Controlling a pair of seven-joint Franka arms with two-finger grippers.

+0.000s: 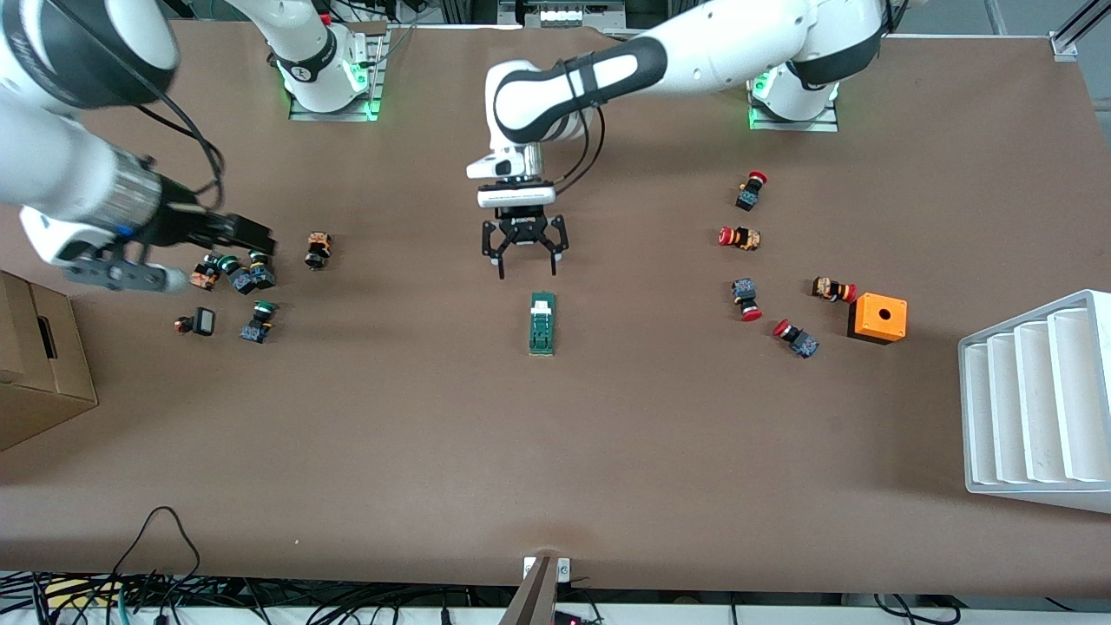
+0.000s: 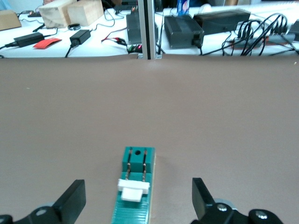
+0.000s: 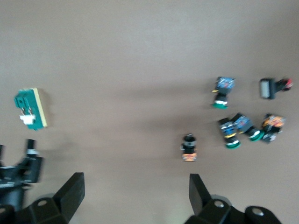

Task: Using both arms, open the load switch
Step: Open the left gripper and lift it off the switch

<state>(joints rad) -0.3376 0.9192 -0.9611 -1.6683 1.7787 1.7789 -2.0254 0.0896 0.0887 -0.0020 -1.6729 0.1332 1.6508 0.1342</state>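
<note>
a matte brown table (image 1: 555, 451) fills the scene, its covering smooth and slightly mottled. along the edge nearest the front camera, black cables tangle over a white floor; in the left wrist view that edge shows benches with dark power bricks (image 2: 183, 30) and pale wooden blocks (image 2: 70, 13).

the load switch (image 1: 542, 323) lies flat near the middle of the table, a narrow dark-green block with a ribbed top, a cream side and a white end piece that points toward the robots' bases. nothing touches it.

the left gripper (image 1: 525, 263) hangs over bare table just on the bases' side of the switch, its black fingers spread wide and empty; in its wrist view the fingertips (image 2: 74, 198) stand either side of the switch without contact.

the right gripper (image 1: 243, 234) hovers over a cluster of green-capped push buttons (image 1: 247, 278) toward the right arm's end of the table, fingers likewise spread apart and holding nothing.

toward the left arm's end lie red-capped push buttons (image 1: 740, 237), small and glossy, and a square orange box (image 1: 877, 318) with a round hole on top. a white ribbed tray (image 1: 1037, 404) stands at that end of the table, and a brown cardboard box (image 1: 35, 365) at the right arm's end.
</note>
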